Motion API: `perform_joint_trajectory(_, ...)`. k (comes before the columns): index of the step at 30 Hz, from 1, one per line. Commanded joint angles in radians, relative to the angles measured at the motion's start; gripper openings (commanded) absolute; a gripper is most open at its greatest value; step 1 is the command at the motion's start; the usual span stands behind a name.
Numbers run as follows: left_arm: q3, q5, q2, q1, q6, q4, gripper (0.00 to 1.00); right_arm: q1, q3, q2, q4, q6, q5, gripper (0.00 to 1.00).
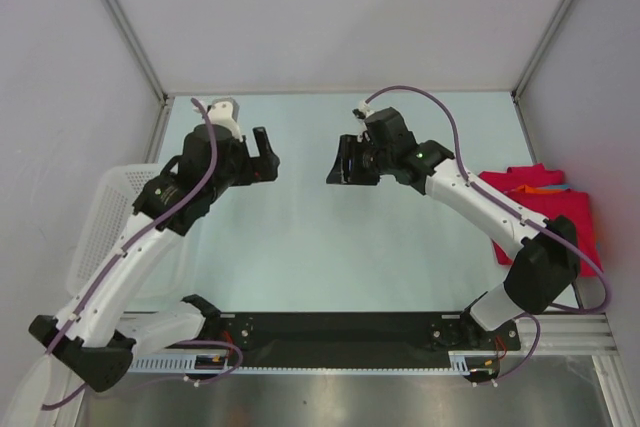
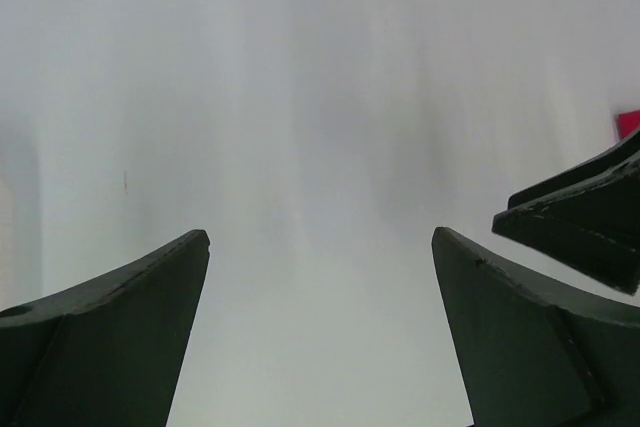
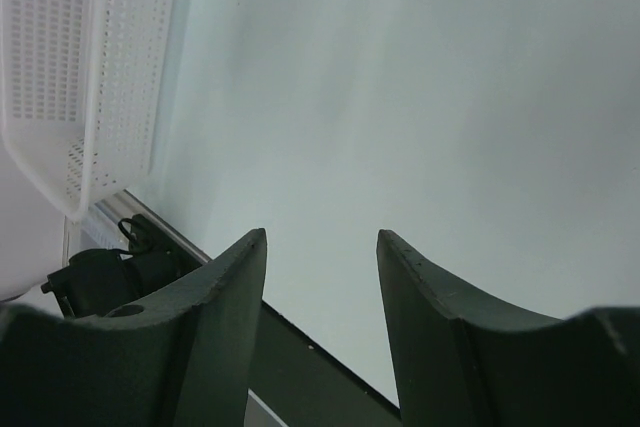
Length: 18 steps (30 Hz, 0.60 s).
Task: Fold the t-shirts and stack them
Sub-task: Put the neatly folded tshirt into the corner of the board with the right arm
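The t-shirts (image 1: pixel 548 209) lie in a folded stack at the table's right edge. A crimson red one is on top, with slivers of orange and teal showing at its far side. A corner of the red cloth (image 2: pixel 628 124) shows in the left wrist view. My left gripper (image 1: pixel 269 157) hovers over the table's middle left, open, with nothing between its fingers (image 2: pixel 320 237). Facing it a short way to the right, my right gripper (image 1: pixel 339 162) is also open and empty (image 3: pixel 322 235). Both are well away from the stack.
A white lattice basket (image 1: pixel 108 229) stands off the table's left edge and shows in the right wrist view (image 3: pixel 85 67). The right gripper's fingers (image 2: pixel 585 219) reach into the left wrist view. A black rail (image 1: pixel 330 332) runs along the near edge.
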Motion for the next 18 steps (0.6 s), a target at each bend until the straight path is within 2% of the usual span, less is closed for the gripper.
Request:
perform_joint_trajectory(1, -0.141, -0.047, -0.066, 0.026, 0.001, 0.057, 1.00, 0.020, 0.027, -0.007, 0.028, 0.008, -0.021, 0.54)
perform_joint_trajectory(5, -0.247, 0.172, -0.081, 0.180, -0.048, 0.128, 1.00, 0.028, 0.006, 0.022, 0.036, 0.006, 0.002, 0.54)
perform_joint_trajectory(6, -0.258, 0.200, -0.073, 0.255, -0.060, 0.127, 1.00, 0.035, -0.002, 0.026, 0.034, 0.005, 0.038, 0.54)
perform_joint_trajectory(12, -0.249, 0.257, 0.019, 0.404, -0.036, 0.078, 0.99, 0.072, -0.002, 0.055, 0.005, -0.038, 0.202, 0.54)
perform_joint_trajectory(18, -0.235, 0.234, 0.057, 0.444, 0.015, 0.076, 1.00, 0.074, 0.021, 0.072, 0.000, -0.057, 0.223, 0.55)
